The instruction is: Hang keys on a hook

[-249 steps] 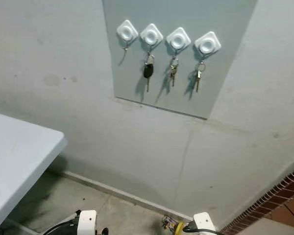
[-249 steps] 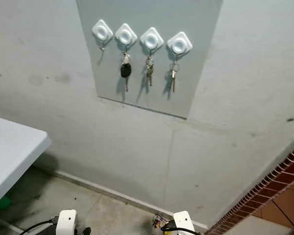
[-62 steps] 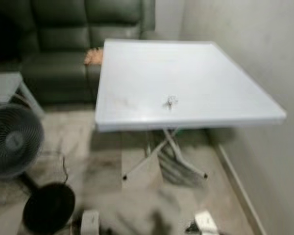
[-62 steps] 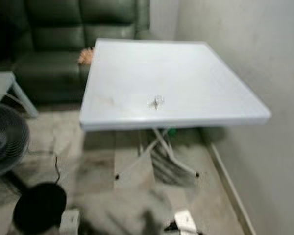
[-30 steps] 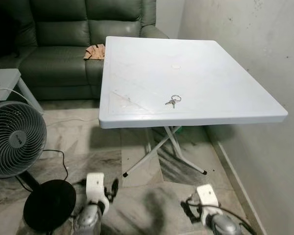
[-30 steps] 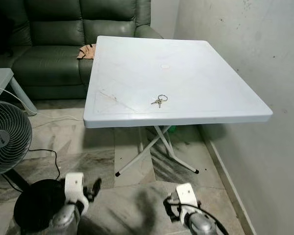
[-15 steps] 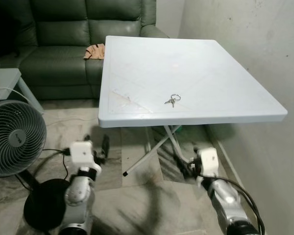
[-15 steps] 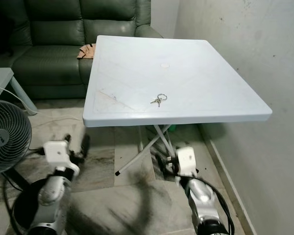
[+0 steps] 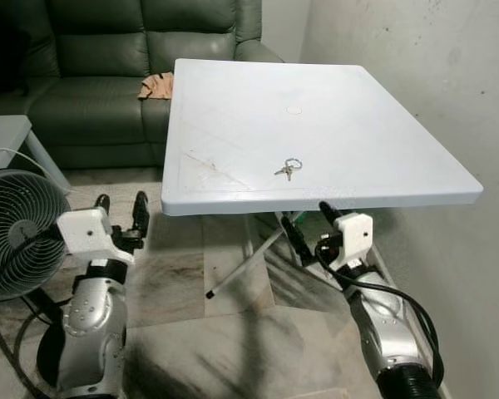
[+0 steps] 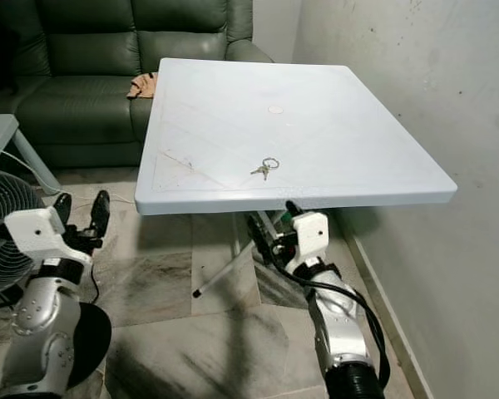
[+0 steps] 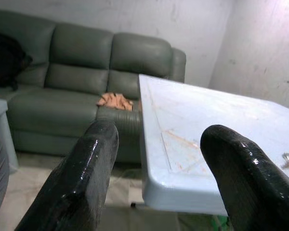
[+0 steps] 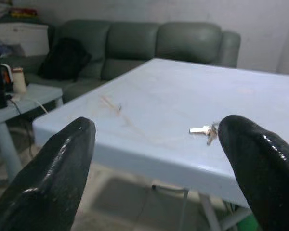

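Hidden: the tabletop [image 9: 374,133] covers most of its folding legs [image 9: 258,253]; the fan [image 9: 21,229] is cut off at the frame edge.
Keys [image 9: 287,169]: a small silver bunch on a round ring, lying flat on the tabletop near its front edge; the number of keys is too small to tell.
Left jaws [image 9: 121,212]: released, fingers wide apart, holding nothing, raised beside the tabletop's front left corner.
Right jaws [image 9: 306,226]: released, wide apart, empty, raised just in front of the tabletop's front edge, near the keys.
Behind: a green sofa [image 9: 100,58] with a crumpled tan cloth [image 9: 155,85] on its seat.
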{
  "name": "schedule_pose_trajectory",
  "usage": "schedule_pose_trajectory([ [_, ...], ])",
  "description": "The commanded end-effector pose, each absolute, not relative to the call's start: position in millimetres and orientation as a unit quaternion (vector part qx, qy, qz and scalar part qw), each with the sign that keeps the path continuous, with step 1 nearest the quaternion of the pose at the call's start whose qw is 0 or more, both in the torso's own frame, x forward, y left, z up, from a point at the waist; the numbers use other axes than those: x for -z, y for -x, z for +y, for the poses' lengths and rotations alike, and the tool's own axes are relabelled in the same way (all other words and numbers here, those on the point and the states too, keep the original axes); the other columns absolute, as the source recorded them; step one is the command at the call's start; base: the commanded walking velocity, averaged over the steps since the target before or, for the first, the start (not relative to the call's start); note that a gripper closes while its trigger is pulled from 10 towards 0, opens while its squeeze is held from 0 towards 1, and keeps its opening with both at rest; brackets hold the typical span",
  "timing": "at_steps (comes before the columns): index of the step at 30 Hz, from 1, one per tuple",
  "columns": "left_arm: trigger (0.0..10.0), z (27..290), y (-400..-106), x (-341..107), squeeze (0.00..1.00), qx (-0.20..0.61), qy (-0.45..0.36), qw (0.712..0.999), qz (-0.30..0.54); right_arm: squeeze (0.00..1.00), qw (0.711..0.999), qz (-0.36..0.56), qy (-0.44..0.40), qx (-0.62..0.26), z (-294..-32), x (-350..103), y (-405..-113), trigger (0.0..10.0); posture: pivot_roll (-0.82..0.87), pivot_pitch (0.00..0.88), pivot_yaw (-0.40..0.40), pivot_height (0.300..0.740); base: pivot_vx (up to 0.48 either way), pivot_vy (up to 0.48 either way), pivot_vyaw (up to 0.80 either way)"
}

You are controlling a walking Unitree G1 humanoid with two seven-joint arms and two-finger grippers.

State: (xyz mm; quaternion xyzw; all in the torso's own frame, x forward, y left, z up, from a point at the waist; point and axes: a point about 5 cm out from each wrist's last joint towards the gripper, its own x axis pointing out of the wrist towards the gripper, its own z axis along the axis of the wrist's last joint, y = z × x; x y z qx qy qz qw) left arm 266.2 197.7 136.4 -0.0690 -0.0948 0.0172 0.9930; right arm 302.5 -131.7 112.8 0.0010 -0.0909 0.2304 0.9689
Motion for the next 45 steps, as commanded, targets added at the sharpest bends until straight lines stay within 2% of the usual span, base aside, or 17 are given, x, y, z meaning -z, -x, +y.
schedule_pose_trajectory([
  [1, 10.0, 194, -262, -141, 0.0, -0.003, 0.073, 0.994, -0.087, 1.0, 0.967, -0.091, 0.015, -0.237, -131, -118, -300, 10.0, -0.09, 0.0, -0.053, 0.74, 0.0, 0.0, 0.0],
  [3, 10.0, 194, -261, -141, 0.0, 0.0, 0.078, 0.993, -0.085, 1.0, 0.967, -0.092, 0.017, -0.239, -131, -119, -299, 10.0, -0.09, 0.0, -0.052, 0.74, 0.0, 0.0, 0.0],
  [4, 10.0, 193, -258, -141, 0.0, -0.001, 0.077, 0.994, -0.081, 0.58, 0.965, -0.091, 0.017, -0.245, -130, -119, -296, 10.0, -0.09, 0.0, -0.055, 0.74, 0.0, 0.0, 0.0],
  [5, 10.0, 193, -254, -137, 0.0, 0.003, 0.082, 0.994, -0.07, 0.0, 0.966, -0.082, 0.012, -0.243, -131, -115, -294, 10.0, -0.09, 0.0, -0.056, 0.74, 0.0, 0.0, 0.0],
  [24, 10.0, 197, -250, -135, 0.0, -0.003, 0.076, 0.996, -0.039, 0.0, 0.964, -0.072, 0.009, -0.254, -126, -122, -294, 10.0, -0.08, 0.0, -0.066, 0.74, 0.0, 0.0, 0.0],
  [45, 10.0, 192, -251, -135, 0.0, 0.009, 0.073, 0.997, -0.03, 0.0, 0.963, -0.069, 0.007, -0.259, -123, -126, -292, 10.0, -0.08, 0.0, -0.064, 0.74, 0.318, 0.0, 0.0],
])
